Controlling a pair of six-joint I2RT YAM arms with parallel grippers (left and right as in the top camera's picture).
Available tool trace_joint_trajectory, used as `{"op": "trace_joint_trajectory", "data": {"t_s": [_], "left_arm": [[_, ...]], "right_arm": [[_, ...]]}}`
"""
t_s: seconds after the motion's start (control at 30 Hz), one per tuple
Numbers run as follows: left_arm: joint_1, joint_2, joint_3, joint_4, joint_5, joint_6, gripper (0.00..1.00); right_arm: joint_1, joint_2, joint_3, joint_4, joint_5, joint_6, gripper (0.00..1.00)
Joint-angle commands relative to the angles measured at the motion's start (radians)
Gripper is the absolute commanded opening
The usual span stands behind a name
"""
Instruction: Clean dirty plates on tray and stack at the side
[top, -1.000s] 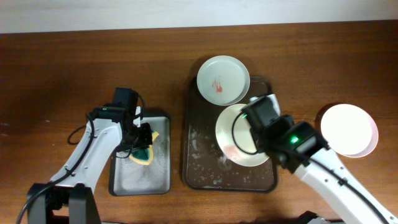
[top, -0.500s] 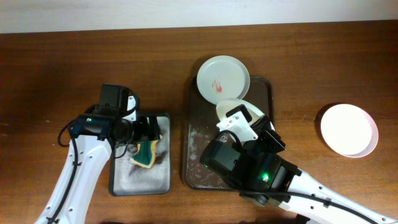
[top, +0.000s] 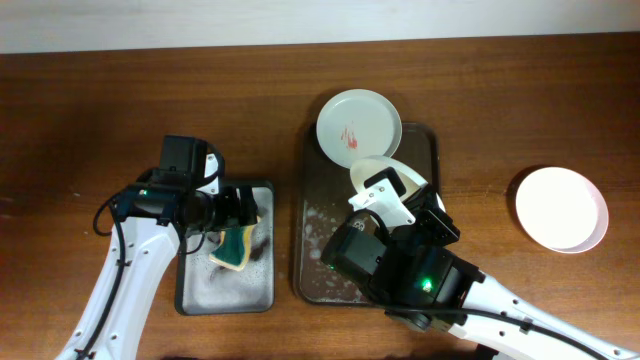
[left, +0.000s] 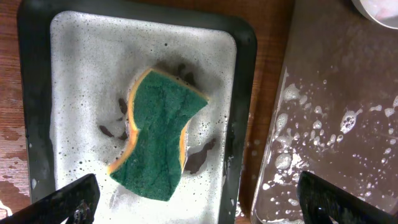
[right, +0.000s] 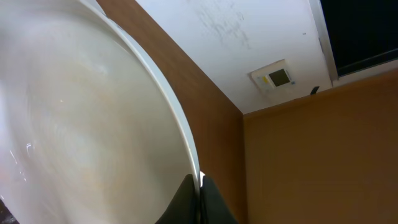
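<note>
A white plate is held up on edge above the brown tray, my right gripper shut on its rim. The overhead view shows only part of that plate, past the right arm. A second plate with a red smear lies at the tray's far end. A clean white plate rests on the table at the right. My left gripper hangs open over the green and yellow sponge, which lies free in the small soapy tray.
Suds and water drops cover the brown tray's floor. A strip of bare wooden table separates the two trays. The right arm's body hangs over the brown tray's near half.
My left gripper let go of the sponge and opened wide. The right arm swung over the tray's near side and tipped its plate up on edge. Little has moved in the last half second.
</note>
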Motion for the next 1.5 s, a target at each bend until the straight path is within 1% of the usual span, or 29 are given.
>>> {"op": "trace_joint_trajectory", "data": {"t_s": [0.0, 0.6, 0.67, 0.7, 0.73, 0.77, 0.8, 0.83, 0.87, 0.9, 0.93, 0.97, 1.0, 1.07, 1.17, 1.23, 1.3, 1.33, 1.37, 1.4, 1.43, 1.47], "left_arm": [[0.004, -0.010, 0.016, 0.001, 0.013, 0.008, 0.99], [0.004, -0.010, 0.016, 0.001, 0.013, 0.008, 0.99], [0.004, -0.010, 0.016, 0.001, 0.013, 0.008, 1.00], [0.004, -0.010, 0.016, 0.001, 0.013, 0.008, 0.99], [0.004, -0.010, 0.016, 0.001, 0.013, 0.008, 0.99], [0.004, -0.010, 0.016, 0.002, 0.014, 0.008, 0.99], [0.004, -0.010, 0.016, 0.001, 0.013, 0.008, 0.99], [0.004, -0.010, 0.016, 0.001, 0.013, 0.008, 0.99], [0.004, -0.010, 0.016, 0.001, 0.013, 0.008, 0.99], [0.004, -0.010, 0.016, 0.001, 0.013, 0.008, 0.99], [0.004, -0.010, 0.016, 0.001, 0.013, 0.008, 0.99], [0.004, -0.010, 0.016, 0.001, 0.013, 0.008, 0.99], [0.004, -0.010, 0.016, 0.001, 0.013, 0.008, 0.99], [0.004, -0.010, 0.016, 0.001, 0.013, 0.008, 0.99], [0.004, -0.010, 0.016, 0.001, 0.013, 0.008, 0.99], [0.004, -0.010, 0.016, 0.001, 0.013, 0.008, 0.99], [0.004, -0.010, 0.016, 0.001, 0.013, 0.008, 1.00], [0.004, -0.010, 0.016, 0.001, 0.013, 0.008, 0.99], [0.004, -0.010, 0.016, 0.001, 0.013, 0.008, 0.99], [0.004, -0.010, 0.016, 0.001, 0.013, 0.008, 0.99], [0.004, -0.010, 0.016, 0.001, 0.013, 0.008, 0.99], [0.004, -0.010, 0.016, 0.001, 0.013, 0.008, 0.99]], "right_arm": [[0.008, -0.011, 0.021, 0.003, 0.038, 0.012, 0.04], [0.008, -0.011, 0.021, 0.003, 0.038, 0.017, 0.04], [0.008, -0.011, 0.021, 0.004, -0.008, 0.107, 0.04], [0.008, -0.010, 0.021, -0.005, -0.045, 0.109, 0.04], [-0.003, -0.005, 0.021, -0.041, 0.009, 0.111, 0.04], [-0.029, -0.004, 0.021, -0.022, 0.033, 0.168, 0.04], [-0.032, -0.004, 0.021, 0.028, -0.067, 0.124, 0.04], [-0.032, -0.003, 0.021, 0.023, -0.076, 0.043, 0.04], [-0.042, -0.003, 0.021, 0.002, 0.022, 0.088, 0.04], [-0.045, -0.004, 0.021, 0.021, 0.021, 0.120, 0.04], [-0.043, -0.004, 0.021, 0.042, -0.032, 0.089, 0.04], [-0.054, -0.003, 0.021, 0.026, -0.025, 0.057, 0.04], [-0.065, -0.003, 0.021, 0.026, -0.023, 0.058, 0.04], [-0.081, -0.003, 0.021, 0.024, -0.074, 0.088, 0.04], [-0.100, -0.003, 0.021, 0.013, -0.105, 0.187, 0.04], [-0.127, -0.003, 0.021, 0.013, -0.153, 0.197, 0.04], [-0.177, -0.003, 0.021, 0.006, -0.213, 0.266, 0.04], [-0.242, -0.003, 0.021, 0.003, -0.277, 0.328, 0.04], [-0.309, -0.003, 0.021, 0.004, -0.351, 0.355, 0.04], [-0.365, -0.003, 0.021, 0.009, -0.426, 0.353, 0.04], [-0.453, -0.003, 0.021, 0.013, -0.531, 0.344, 0.04], [-0.566, -0.003, 0.021, 0.019, -0.667, 0.298, 0.04]]}}
